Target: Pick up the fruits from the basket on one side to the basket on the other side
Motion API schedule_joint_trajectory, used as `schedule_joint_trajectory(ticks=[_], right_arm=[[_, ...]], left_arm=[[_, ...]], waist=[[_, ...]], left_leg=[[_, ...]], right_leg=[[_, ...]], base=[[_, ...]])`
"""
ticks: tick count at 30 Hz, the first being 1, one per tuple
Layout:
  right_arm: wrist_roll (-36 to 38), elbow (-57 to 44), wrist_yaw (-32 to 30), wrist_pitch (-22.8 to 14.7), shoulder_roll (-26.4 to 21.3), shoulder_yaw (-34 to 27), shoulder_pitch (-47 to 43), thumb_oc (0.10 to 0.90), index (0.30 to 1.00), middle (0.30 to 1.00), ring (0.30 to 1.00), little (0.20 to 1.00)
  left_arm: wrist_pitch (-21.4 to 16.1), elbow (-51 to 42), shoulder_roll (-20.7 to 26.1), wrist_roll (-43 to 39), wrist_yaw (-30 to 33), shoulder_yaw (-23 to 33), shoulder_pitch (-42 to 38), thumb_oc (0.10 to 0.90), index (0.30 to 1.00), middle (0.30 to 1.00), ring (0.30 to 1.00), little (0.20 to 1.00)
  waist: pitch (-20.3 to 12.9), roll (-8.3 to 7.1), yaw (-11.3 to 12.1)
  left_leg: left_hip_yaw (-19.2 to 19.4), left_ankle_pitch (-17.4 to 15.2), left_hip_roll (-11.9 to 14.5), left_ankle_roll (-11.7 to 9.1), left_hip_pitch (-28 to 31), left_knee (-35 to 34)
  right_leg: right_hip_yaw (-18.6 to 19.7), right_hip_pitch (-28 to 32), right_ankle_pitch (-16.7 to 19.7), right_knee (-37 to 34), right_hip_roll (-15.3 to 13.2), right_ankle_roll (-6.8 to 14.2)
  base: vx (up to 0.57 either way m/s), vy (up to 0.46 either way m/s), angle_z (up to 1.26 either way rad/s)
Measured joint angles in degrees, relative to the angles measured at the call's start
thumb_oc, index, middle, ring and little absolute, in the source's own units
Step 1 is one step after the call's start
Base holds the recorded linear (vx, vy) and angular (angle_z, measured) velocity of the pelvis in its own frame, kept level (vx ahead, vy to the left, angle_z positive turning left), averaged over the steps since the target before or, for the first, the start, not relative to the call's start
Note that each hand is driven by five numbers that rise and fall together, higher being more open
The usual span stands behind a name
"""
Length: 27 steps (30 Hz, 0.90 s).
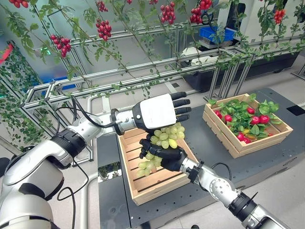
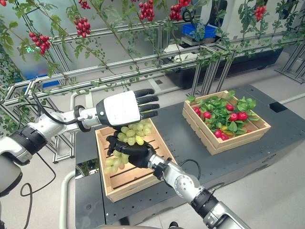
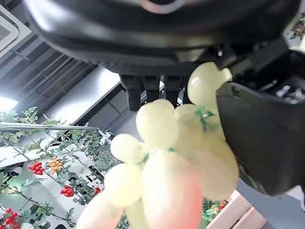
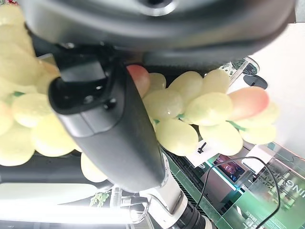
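At frame centre, the right hand [image 1: 167, 157] grips a bunch of green grapes [image 1: 165, 136], its fingers curled around the fruit high above the near crate [image 1: 157, 183], which sits on the dark table [image 1: 214, 143]. The left hand [image 1: 159, 112] lies over the top of the bunch with its fingers straight, its white back facing up and its palm against the grapes. More grapes hang below the right hand in the air well above the crate. At right of frame, a second crate [image 1: 245, 143] holds red fruit among green leaves.
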Motion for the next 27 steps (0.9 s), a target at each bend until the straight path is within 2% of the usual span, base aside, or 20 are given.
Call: schedule_joint_trajectory(ticks=[15, 21, 27], right_arm=[[0.0, 0.07, 0.02, 0.0, -0.38, 0.0, 1.94, 0.4, 0.3, 0.3, 0.3, 0.3], [0.48, 0.9, 0.02, -1.21, -1.69, -7.12, 4.72, 0.4, 0.3, 0.3, 0.3, 0.3], [2.25, 3.03, 0.02, -2.27, -2.84, -9.47, 5.47, 0.4, 0.3, 0.3, 0.3, 0.3]], left_arm=[[-1.32, 3.26, 0.83, -2.42, -2.25, 0.33, 1.29, 0.8, 0.9, 0.9, 0.9, 0.9], [-1.43, 7.66, 5.82, -2.22, -2.29, 2.84, 7.86, 0.8, 0.9, 0.9, 0.9, 0.9], [-2.3, 9.67, 9.12, -1.49, -2.33, 3.92, 13.6, 0.8, 0.9, 0.9, 0.9, 0.9]], waist=[[-0.77, 1.25, -0.23], [-0.83, 1.44, -0.28], [-0.83, 1.45, 0.05]], left_leg=[[0.21, -0.03, 0.03, 0.02, -0.39, -0.02], [0.32, -0.03, 0.04, 0.02, -0.65, -0.02], [0.31, -0.03, 0.02, 0.02, -0.79, -0.01]], right_leg=[[0.19, -0.49, -0.01, -0.01, 0.01, 0.0], [0.29, -0.83, -0.01, -0.02, 0.02, 0.0], [0.28, -0.96, -0.01, -0.02, 0.02, 0.01]], base=[[0.0, 0.0, 0.0], [0.0, 0.0, 0.0], [0.0, 0.0, 0.0]])
